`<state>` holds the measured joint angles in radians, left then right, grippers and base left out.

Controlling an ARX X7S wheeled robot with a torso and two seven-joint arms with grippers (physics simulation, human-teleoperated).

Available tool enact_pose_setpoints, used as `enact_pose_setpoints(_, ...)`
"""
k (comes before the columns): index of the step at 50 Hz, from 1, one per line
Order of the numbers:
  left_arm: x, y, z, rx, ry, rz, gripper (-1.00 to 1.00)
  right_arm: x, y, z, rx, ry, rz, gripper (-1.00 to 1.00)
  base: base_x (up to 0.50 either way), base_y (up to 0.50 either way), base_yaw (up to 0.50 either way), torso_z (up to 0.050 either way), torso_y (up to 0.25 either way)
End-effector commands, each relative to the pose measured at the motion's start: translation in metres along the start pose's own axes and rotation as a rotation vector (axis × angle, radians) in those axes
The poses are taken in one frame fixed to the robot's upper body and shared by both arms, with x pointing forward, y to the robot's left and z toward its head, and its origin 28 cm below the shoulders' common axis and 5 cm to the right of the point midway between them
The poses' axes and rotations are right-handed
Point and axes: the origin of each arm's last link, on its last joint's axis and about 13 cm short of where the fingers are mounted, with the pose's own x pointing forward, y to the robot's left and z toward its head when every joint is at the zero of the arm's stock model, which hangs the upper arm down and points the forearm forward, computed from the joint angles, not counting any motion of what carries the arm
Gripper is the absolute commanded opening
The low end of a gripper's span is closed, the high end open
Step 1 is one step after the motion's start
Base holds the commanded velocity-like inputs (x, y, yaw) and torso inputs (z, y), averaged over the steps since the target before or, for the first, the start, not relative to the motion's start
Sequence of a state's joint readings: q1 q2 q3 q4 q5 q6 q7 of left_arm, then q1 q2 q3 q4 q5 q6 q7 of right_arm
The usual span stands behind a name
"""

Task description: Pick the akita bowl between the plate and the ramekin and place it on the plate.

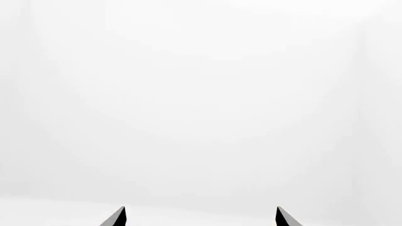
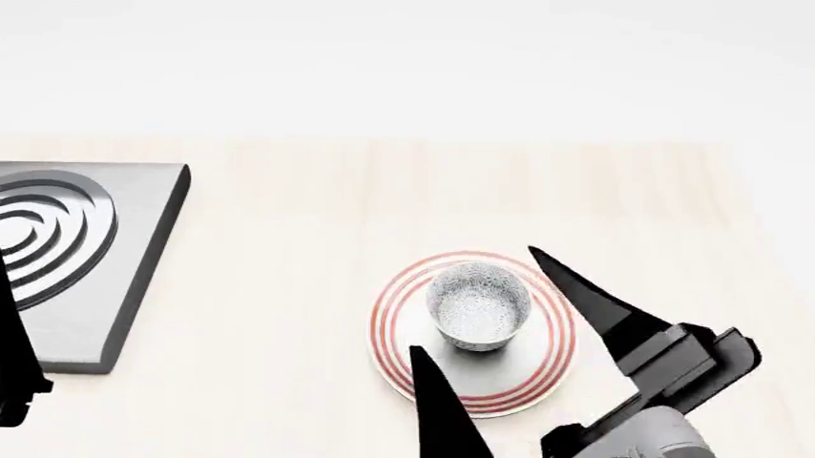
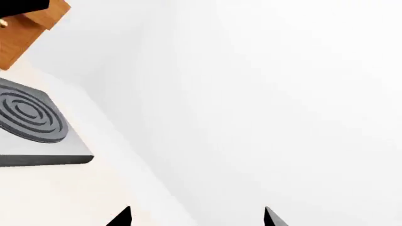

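In the head view the speckled akita bowl [image 2: 479, 305] stands upright on the red-ringed white plate [image 2: 535, 377], near the plate's middle. My right gripper [image 2: 474, 300] is open, its two dark fingers spread wide on either side of the bowl and touching nothing. The right wrist view shows only the fingertips of that gripper [image 3: 196, 209], with nothing between them. My left gripper [image 1: 200, 209] is open as well and faces plain white. It shows as a dark shape at the left edge of the head view [image 2: 13, 363]. The ramekin is out of view.
A grey burner slab with concentric rings [image 2: 76, 258] lies at the left of the light wooden table [image 2: 293, 286], and also shows in the right wrist view [image 3: 31, 120]. A brown wooden block [image 3: 31, 28] sits in that view's corner.
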<state>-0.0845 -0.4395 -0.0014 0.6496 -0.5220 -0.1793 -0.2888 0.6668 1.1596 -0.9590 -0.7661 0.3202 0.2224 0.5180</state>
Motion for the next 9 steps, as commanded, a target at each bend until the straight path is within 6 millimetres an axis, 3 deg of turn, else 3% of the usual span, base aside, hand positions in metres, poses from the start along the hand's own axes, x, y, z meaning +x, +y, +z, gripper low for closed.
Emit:
enact_pose_setpoints(1,-0.0024,0.0045,-0.005,-0.08,-0.016,0.045,1.0,-0.0412,0.0069,0.022,0.285,-0.188,-0.071,1.0,0.0,0.0,0.0,0.0,0.0)
enact_pose_setpoints(9,-0.0041,0.0047,-0.0083,-0.099,-0.031,0.032,1.0,-0.0483,0.0141,0.0192,0.355,-0.251,-0.055,1.0,0.0,0.0,0.0,0.0,0.0)
